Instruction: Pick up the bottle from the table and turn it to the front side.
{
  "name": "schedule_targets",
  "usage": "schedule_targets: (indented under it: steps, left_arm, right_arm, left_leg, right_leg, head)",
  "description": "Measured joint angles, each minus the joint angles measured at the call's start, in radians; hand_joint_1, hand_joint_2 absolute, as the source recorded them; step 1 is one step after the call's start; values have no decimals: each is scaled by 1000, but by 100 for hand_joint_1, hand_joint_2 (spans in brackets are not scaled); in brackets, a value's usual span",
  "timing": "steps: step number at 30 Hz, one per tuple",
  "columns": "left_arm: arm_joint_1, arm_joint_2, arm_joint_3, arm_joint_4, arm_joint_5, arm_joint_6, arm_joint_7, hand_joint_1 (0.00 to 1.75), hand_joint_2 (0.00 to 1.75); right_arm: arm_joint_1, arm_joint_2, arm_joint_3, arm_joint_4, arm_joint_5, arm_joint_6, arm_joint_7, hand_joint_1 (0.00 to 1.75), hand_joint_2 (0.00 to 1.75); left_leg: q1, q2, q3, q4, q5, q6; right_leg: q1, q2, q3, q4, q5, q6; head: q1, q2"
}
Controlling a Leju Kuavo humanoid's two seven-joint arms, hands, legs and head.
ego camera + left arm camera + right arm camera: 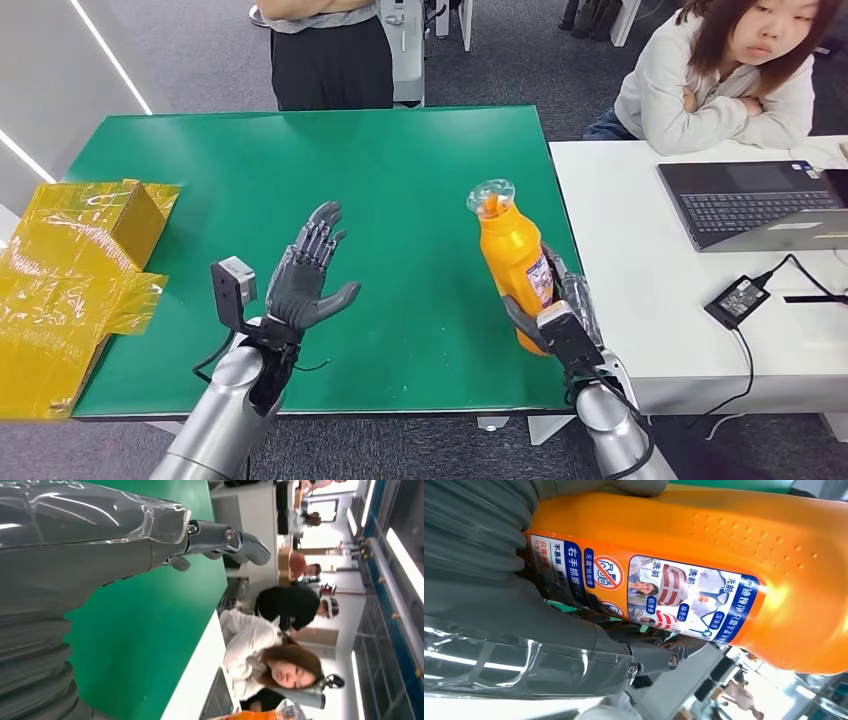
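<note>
While the right robot hand [548, 318] wraps its fingers around the lower half of the orange bottle [512, 258], the bottle stands nearly upright, leaning slightly, above the right edge of the green table [400, 180]. Its clear cap [490, 194] points up and away from the robot. From the right wrist view, the bottle's label [649, 592] with blue and white printing faces the camera, and the thumb [644, 655] presses against the bottle just beside the label; whether the bottle's base touches the table I cannot tell. The left robot hand [308, 272] hovers over the middle of the table, well apart from the bottle, fingers spread and holding nothing. Yellow crinkled packaging [70, 270] lies at the table's left end. A white table [650, 260] just beside the green one carries a laptop [750, 205] and a black power adapter [735, 300]. One person [720, 80] sits behind it and another [330, 50] stands at the far edge.
</note>
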Motion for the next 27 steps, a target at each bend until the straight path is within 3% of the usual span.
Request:
schedule_targets:
  steps: [7, 13, 27]
  left_arm:
    - [-122, -6, -12, 71, 61, -98, 42, 0, 175]
    - [-171, -18, -36, 113, 107, -155, 54, 0, 175]
    - [-213, -34, -81, 134, 176, -281, 53, 0, 175]
  right_arm:
    - [-137, 15, 45, 47, 26, 7, 9, 175, 175]
    - [-237, 59, 95, 89, 39, 5, 43, 175, 175]
    - [-289, 138, 163, 97, 88, 54, 94, 175, 175]
  left_leg:
    - [0, 1, 0, 0, 1, -1]
    - [0, 1, 0, 0, 1, -2]
    - [0, 1, 0, 0, 2, -2]
  right_leg:
    - [0, 1, 0, 1, 1, -1]
    - [0, 1, -1, 1, 1, -1]
    - [0, 1, -1, 1, 1, -1]
  head:
    - [0, 0]
    - [0, 0]
    - [0, 0]
